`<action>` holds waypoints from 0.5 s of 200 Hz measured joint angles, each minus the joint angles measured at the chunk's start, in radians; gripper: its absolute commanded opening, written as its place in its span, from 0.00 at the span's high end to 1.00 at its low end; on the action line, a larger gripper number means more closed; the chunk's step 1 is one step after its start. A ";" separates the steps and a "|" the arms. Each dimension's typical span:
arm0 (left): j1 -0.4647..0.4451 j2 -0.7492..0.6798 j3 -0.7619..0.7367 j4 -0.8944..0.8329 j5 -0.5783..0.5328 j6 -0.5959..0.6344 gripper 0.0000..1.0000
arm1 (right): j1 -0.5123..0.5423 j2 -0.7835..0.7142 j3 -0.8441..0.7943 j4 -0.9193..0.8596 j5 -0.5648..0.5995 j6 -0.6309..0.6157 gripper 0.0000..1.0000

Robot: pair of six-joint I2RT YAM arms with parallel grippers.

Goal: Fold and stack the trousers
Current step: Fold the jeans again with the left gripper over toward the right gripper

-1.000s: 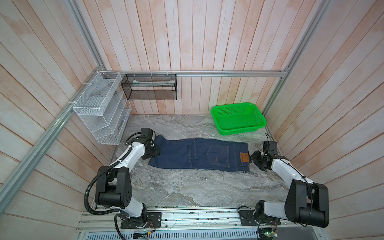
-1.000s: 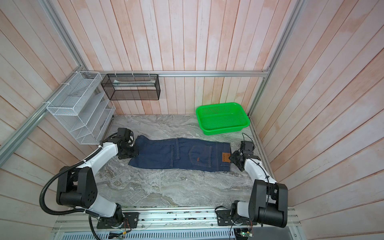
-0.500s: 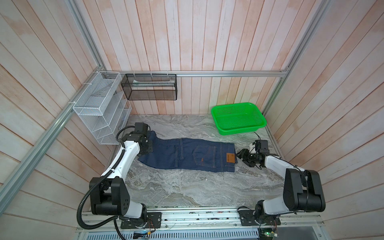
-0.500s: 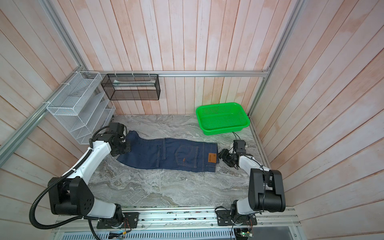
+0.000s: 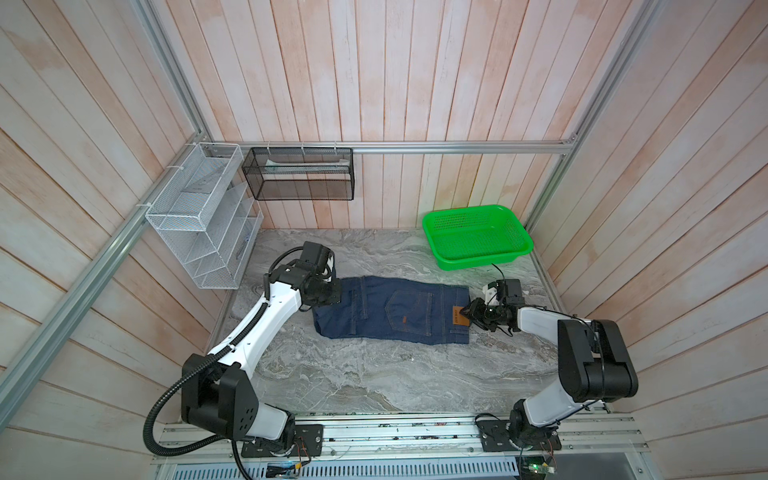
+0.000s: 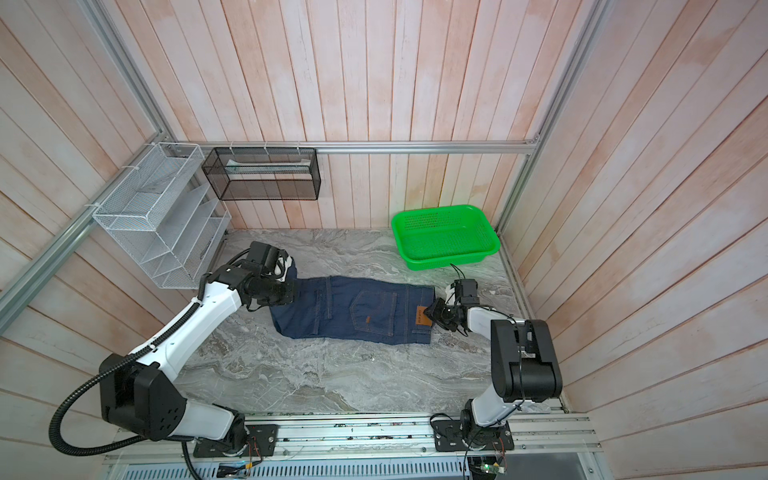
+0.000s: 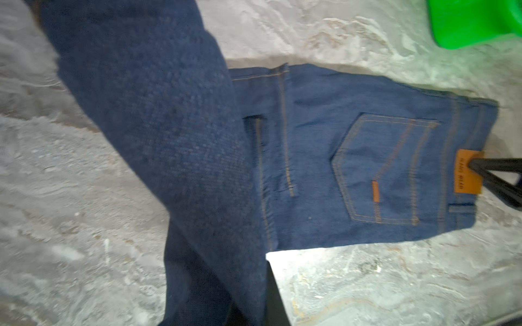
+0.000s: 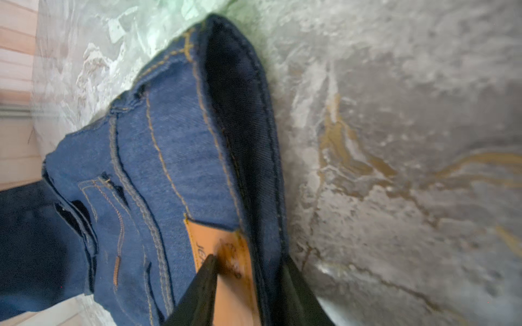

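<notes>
The dark blue denim trousers (image 5: 395,309) (image 6: 357,309) lie folded flat across the marble table, waistband and brown patch (image 5: 457,316) to the right. My left gripper (image 5: 334,291) (image 6: 291,293) is shut on their left end and holds it raised. In the left wrist view that cloth (image 7: 158,127) hangs over the jaws and hides them. My right gripper (image 5: 467,312) (image 6: 432,312) (image 8: 248,271) is closing on the waistband: one finger lies on the patch (image 8: 223,248), the other under the band's edge.
A green basket (image 5: 478,262) (image 6: 449,259) stands at the back right, close behind the right gripper. On the left wall hangs a white wire rack (image 5: 199,216), and on the back wall a black mesh basket (image 5: 299,174). Bare marble (image 5: 374,374) lies in front of the trousers.
The trousers slid left. My left gripper went left, then came back right with the leg end raised. My right gripper followed the waistband left and its jaws narrowed onto it.
</notes>
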 measured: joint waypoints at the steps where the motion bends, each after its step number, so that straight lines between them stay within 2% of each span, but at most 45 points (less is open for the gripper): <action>1: -0.003 0.002 0.001 0.002 0.000 -0.002 1.00 | 0.000 0.000 0.000 0.001 0.000 -0.002 0.73; 42: -0.159 0.123 0.091 0.058 0.009 -0.079 1.00 | 0.013 0.008 -0.007 0.017 -0.009 0.000 0.80; 100: -0.362 0.380 0.314 0.108 0.012 -0.152 1.00 | 0.040 0.020 -0.011 0.045 -0.021 0.000 0.80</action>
